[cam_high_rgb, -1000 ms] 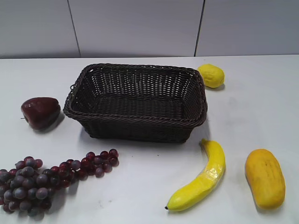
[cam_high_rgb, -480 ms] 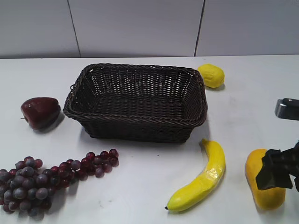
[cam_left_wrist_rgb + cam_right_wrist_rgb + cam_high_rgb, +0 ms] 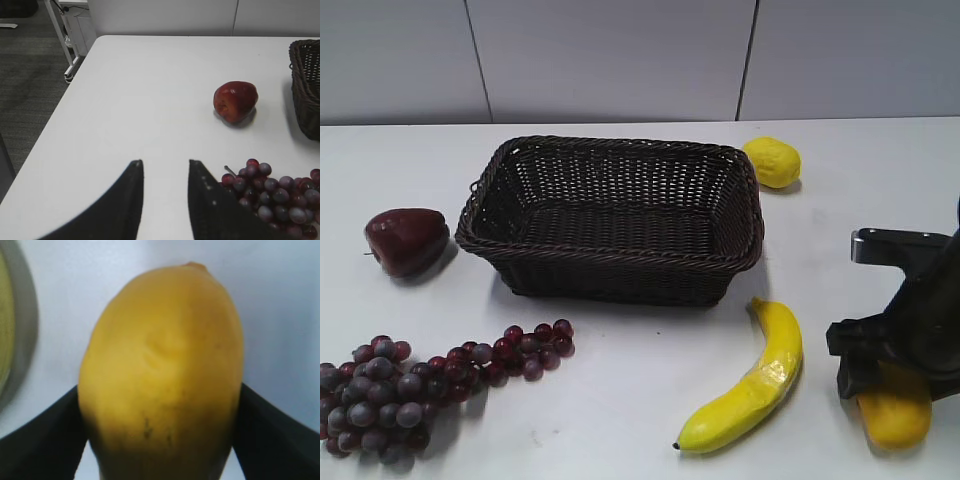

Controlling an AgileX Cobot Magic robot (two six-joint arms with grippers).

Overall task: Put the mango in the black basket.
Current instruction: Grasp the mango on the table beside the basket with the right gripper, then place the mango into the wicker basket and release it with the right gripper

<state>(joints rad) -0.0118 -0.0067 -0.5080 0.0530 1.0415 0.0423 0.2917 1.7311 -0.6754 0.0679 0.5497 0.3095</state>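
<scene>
The orange-yellow mango [image 3: 895, 418] lies on the white table at the front right, partly covered by my right arm. In the right wrist view the mango [image 3: 165, 360] fills the frame. My right gripper [image 3: 888, 382] is down over it, open, with one black finger at each side of the fruit [image 3: 160, 440]. The black wicker basket [image 3: 610, 258] stands in the middle of the table, with nothing in it; its corner shows in the left wrist view [image 3: 302, 50]. My left gripper [image 3: 165, 167] is open and empty above the table's left part.
A yellow banana [image 3: 750, 385] lies just left of the mango. A lemon [image 3: 772, 162] sits behind the basket's right corner. A dark red apple [image 3: 407, 240] and a bunch of purple grapes [image 3: 410, 385] lie left of the basket.
My right arm has come in from the right edge and lowered over the mango, fingers now on both sides of it. The mango and other fruits have not moved.
</scene>
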